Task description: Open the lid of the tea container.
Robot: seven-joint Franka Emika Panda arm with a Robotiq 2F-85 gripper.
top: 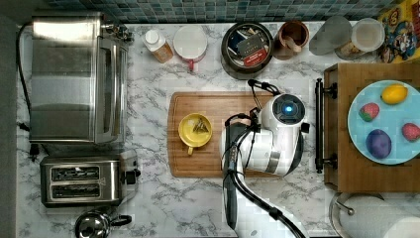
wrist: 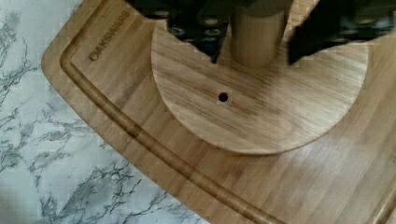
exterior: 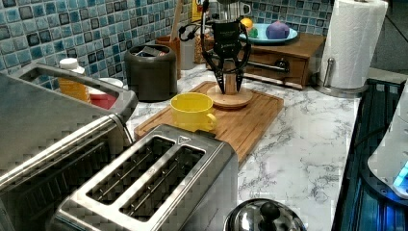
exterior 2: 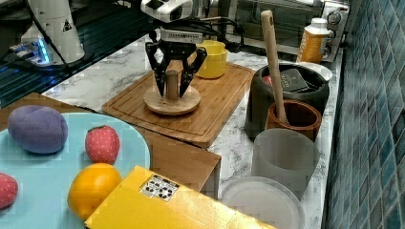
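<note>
The tea container (top: 246, 47) is a round black tin at the back of the counter, standing without a lid, with red and dark packets showing inside; it is also seen in the left view (exterior: 150, 72) and the right view (exterior 2: 255, 105). Its lid (exterior 2: 172, 105), a round wooden disc with an upright knob, lies flat on the cutting board (top: 178, 158). My gripper (exterior 2: 173, 93) hangs straight over the lid, open, with one finger on each side of the knob and a small gap to it (wrist: 253, 59). The left view shows the same gripper (exterior: 230, 90) above the lid (exterior: 240, 100).
A yellow mug (top: 195, 130) stands on the board to the top view's left of my arm. A brown wooden cup (top: 292, 37) with a spoon and a white-topped red vessel (top: 190, 42) flank the tin. A wooden box (top: 341, 163) carries a fruit plate; a toaster (top: 81, 179) stands at the top view's left.
</note>
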